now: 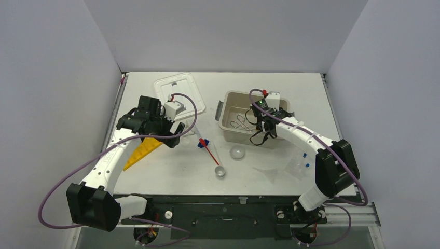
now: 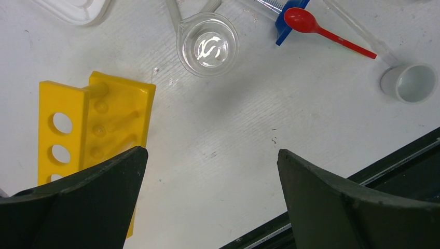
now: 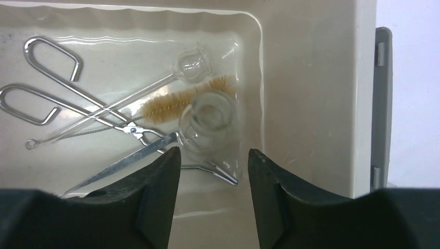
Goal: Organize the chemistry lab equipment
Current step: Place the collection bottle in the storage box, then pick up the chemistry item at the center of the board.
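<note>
Several pieces in the tub (image 3: 311, 78) beneath the half-parted, empty right gripper (image 3: 214, 166): tongs (image 3: 52, 98), brush (image 3: 176, 101), beaker (image 3: 210, 122); rack (image 2: 117, 109), dish (image 2: 207, 44), spoon (image 2: 321, 28) left out beyond the wide-open left gripper (image 2: 210, 155).

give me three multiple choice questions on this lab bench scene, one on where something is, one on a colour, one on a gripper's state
1. Where do the metal tongs lie?
A. on the white lid
B. in the beige tub
C. on the yellow rack

2. What colour is the spoon-ended spatula?
A. red
B. green
C. black

3. How is the left gripper?
A. shut on the yellow rack
B. shut with nothing in it
C. open, holding nothing

Answers:
1 B: the right wrist view shows them on the tub's floor.
2 A: its bowl and stem are both red.
3 C: its jaws stand wide apart, gripping nothing.
</note>
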